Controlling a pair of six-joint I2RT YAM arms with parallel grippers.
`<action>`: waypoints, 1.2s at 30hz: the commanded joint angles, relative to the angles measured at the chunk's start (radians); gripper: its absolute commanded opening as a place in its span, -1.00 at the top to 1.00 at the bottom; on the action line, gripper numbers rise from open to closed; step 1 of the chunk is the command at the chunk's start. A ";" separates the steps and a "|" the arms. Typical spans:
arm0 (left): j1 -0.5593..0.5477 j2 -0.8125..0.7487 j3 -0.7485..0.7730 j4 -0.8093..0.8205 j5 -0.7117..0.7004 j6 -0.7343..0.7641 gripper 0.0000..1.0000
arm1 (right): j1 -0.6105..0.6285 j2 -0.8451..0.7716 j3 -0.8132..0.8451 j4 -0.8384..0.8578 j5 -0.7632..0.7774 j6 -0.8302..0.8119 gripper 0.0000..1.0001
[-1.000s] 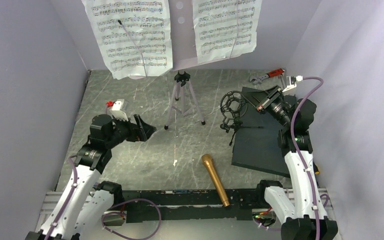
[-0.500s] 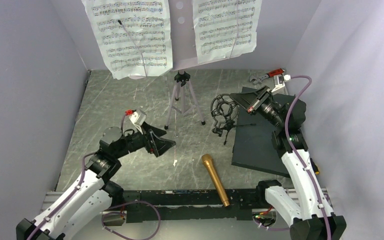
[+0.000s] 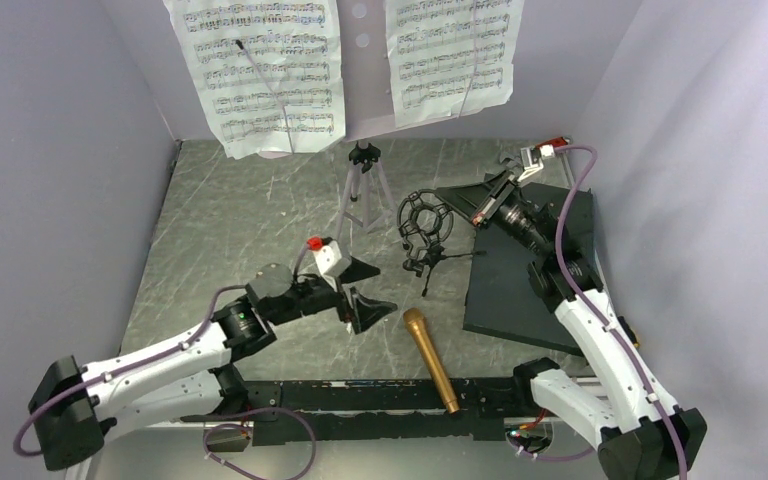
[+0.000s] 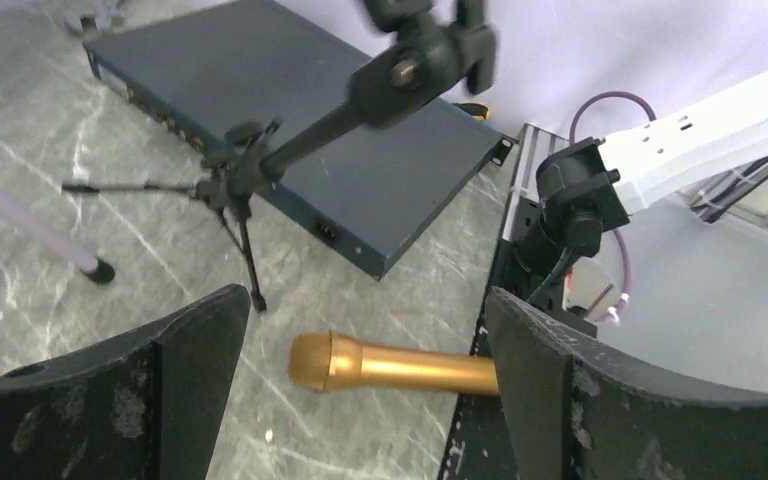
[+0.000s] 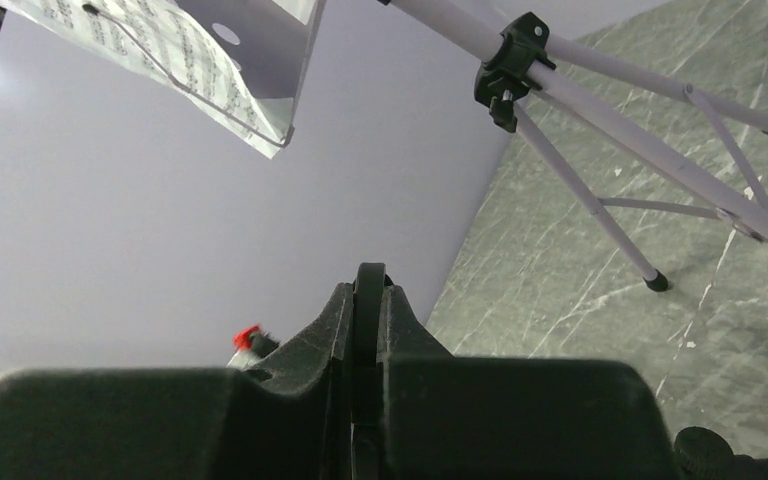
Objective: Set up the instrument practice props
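Now the left gripper (image 3: 370, 288) sits near the middle of the table (image 3: 220, 230), well in from the left side where it was a second ago. Its jaws are spread wide with nothing between them, and they point level across the table, above the gold microphone (image 3: 430, 357), which lies well below them. The right gripper (image 3: 452, 200) has carried the small black tripod mic stand (image 3: 422, 235) leftward. A second ago its legs hung over the edge of the dark flat slab (image 3: 520, 285); now they are over bare table between the slab and the music stand (image 3: 362, 190). The right wrist view shows those jaws pinched tight on the thin rim of the stand's ring mount, and the stand hangs tilted from that grip. We cannot tell whether a foot touches the surface.

We count one microphone, one mic stand, one music stand and two music sheets (image 3: 260, 70).

The microphone has not moved. It lies flat with its rounded head toward the far wall and its tail across the black rail at the near edge. The music stand is pale lilac and stands upright on three splayed legs at the back. The two printed sheets are side by side on its perforated desk, each under a thin wire arm.
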 commanded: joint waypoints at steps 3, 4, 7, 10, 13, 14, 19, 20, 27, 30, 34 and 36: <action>-0.206 0.108 0.091 0.178 -0.311 0.259 -0.87 | 0.059 0.005 0.056 0.139 0.064 0.025 1.00; -0.235 0.129 0.096 0.201 -0.350 0.286 -0.87 | 0.067 0.007 0.057 0.145 0.066 0.027 1.00; -0.298 0.185 0.101 0.308 -0.478 0.394 -0.79 | 0.093 0.017 0.060 0.159 0.071 0.031 1.00; -0.327 0.230 0.111 0.400 -0.604 0.439 -0.67 | 0.112 0.024 0.063 0.164 0.079 0.031 1.00; -0.336 0.251 0.128 0.425 -0.697 0.464 -0.57 | 0.124 0.024 0.068 0.165 0.084 0.030 1.00; -0.337 0.258 0.129 0.441 -0.718 0.472 -0.54 | 0.128 0.024 0.070 0.165 0.085 0.028 1.00; -0.338 0.272 0.134 0.497 -0.723 0.512 -0.25 | 0.143 0.032 0.076 0.168 0.084 0.027 1.00; -0.338 0.274 0.137 0.496 -0.714 0.516 -0.16 | 0.146 0.034 0.077 0.167 0.084 0.025 1.00; -0.338 0.195 0.106 0.458 -0.703 0.533 0.90 | 0.147 0.048 0.105 0.089 0.087 -0.049 1.00; -0.338 0.133 0.097 0.392 -0.732 0.544 0.95 | 0.148 0.060 0.136 0.008 0.086 -0.121 0.99; -0.339 0.061 0.115 0.255 -0.768 0.558 0.95 | 0.148 0.058 0.150 -0.055 0.086 -0.196 0.61; -0.339 0.033 0.132 0.176 -0.787 0.552 0.95 | 0.147 0.045 0.156 -0.108 0.109 -0.249 0.19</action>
